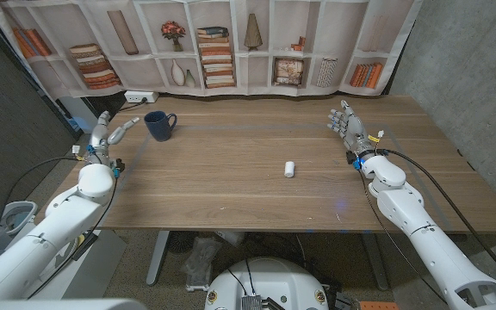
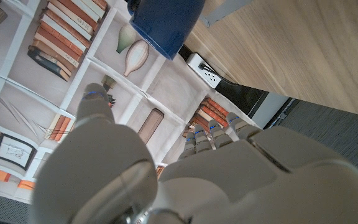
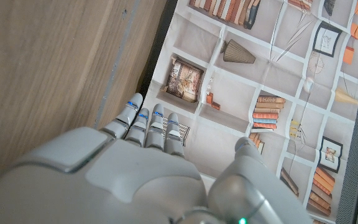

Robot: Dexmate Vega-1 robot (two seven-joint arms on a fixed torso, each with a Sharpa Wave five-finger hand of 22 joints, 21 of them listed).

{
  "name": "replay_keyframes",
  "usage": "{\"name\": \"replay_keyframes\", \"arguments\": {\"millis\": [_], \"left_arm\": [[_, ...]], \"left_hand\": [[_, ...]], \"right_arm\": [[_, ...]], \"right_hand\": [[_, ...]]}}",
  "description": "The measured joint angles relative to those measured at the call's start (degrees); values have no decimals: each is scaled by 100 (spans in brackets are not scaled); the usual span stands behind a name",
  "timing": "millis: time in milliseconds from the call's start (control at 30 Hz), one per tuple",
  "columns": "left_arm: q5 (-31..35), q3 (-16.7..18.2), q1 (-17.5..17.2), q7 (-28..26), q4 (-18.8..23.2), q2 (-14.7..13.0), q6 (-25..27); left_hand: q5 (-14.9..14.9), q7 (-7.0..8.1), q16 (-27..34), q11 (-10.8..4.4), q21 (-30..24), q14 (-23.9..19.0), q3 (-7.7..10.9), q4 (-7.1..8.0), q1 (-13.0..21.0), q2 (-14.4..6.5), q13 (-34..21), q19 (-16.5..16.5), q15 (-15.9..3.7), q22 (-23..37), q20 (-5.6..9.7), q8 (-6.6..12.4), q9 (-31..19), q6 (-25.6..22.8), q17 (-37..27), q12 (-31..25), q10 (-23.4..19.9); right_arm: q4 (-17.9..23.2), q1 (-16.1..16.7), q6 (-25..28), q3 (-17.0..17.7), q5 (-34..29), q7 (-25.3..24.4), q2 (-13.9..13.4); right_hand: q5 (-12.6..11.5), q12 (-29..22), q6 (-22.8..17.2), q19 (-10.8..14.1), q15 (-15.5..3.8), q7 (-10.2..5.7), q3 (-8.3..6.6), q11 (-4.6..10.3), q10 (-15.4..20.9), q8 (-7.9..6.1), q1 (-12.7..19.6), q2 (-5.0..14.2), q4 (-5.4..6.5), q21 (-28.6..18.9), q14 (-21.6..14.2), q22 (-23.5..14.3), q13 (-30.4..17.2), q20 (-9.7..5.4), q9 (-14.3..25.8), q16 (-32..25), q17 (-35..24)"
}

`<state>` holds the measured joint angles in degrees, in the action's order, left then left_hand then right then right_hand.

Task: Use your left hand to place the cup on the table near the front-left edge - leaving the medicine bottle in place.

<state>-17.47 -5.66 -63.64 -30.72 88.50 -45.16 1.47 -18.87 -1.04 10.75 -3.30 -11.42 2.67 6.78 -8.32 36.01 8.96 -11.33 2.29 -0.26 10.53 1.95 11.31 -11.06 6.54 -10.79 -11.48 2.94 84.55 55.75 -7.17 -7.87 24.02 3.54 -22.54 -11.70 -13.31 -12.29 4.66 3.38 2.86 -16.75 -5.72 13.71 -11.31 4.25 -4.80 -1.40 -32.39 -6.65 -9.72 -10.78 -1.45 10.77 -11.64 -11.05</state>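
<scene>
The table (image 1: 257, 164) is wooden, with a printed bookshelf backdrop (image 1: 222, 43) hung behind its far edge. The left hand (image 1: 110, 129) is seen at the far-left part of the table, fingers spread and nothing held, just left of the cup and apart from it. The right hand (image 1: 344, 123) is raised at the far right, fingers apart and empty.

The cup (image 1: 158, 125), dark blue with a handle on its right side, stands upright at the far left. It is judged rigid, moderately light, probably ceramic, hence smooth and breakable if dropped. A wrap around the body from the left is judged most secure, since the handle faces away from the left hand.

The bottle (image 1: 289, 168), small and white, lies near the table's middle, well apart from the cup, and is not to be disturbed.
</scene>
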Motion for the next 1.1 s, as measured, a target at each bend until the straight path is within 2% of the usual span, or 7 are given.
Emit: {"name": "replay_keyframes", "arguments": {"millis": [133, 633, 1100], "left_arm": [[-25, -66, 63, 14, -2, -27, 114], [-31, -201, 149, -134, 178, -119, 557], [40, -298, 200, -268, 301, -135, 817]], "left_hand": [[0, -31, 0, 22, 0, 0, 1, 1, 23, -23, 0, 0, 0, 0, 0, 0, 0, -31, 0, 0, -22], [-43, -29, 0, 22, 0, 0, 2, 2, 129, -129, 0, 0, 0, 0, 0, 0, 0, 13, 0, 0, -22], [-43, -29, 0, 22, 0, 0, 2, 2, 173, -129, 1, 0, 0, -1, 0, 0, 0, 12, 0, 0, -22]], "right_arm": [[-16, -8, -5, 0, 1, 0, 0], [-52, 7, -45, 16, 26, 23, 7], [-81, 18, -73, 29, 53, 71, 4]], "right_hand": [[0, 0, 0, 41, 0, 0, 0, 0, 0, 0, 0, 0, 0, 45, 0, 0, 0, 41, 0, 0, 0], [0, 0, 0, 41, 0, 0, 0, 0, 0, 0, 0, 0, 0, 45, 0, 0, 0, 42, 0, 0, 0], [0, 0, 0, 61, 0, 0, 0, 0, 0, 0, 0, 0, 0, 83, 0, 0, 0, 22, 0, 0, 0]]}}
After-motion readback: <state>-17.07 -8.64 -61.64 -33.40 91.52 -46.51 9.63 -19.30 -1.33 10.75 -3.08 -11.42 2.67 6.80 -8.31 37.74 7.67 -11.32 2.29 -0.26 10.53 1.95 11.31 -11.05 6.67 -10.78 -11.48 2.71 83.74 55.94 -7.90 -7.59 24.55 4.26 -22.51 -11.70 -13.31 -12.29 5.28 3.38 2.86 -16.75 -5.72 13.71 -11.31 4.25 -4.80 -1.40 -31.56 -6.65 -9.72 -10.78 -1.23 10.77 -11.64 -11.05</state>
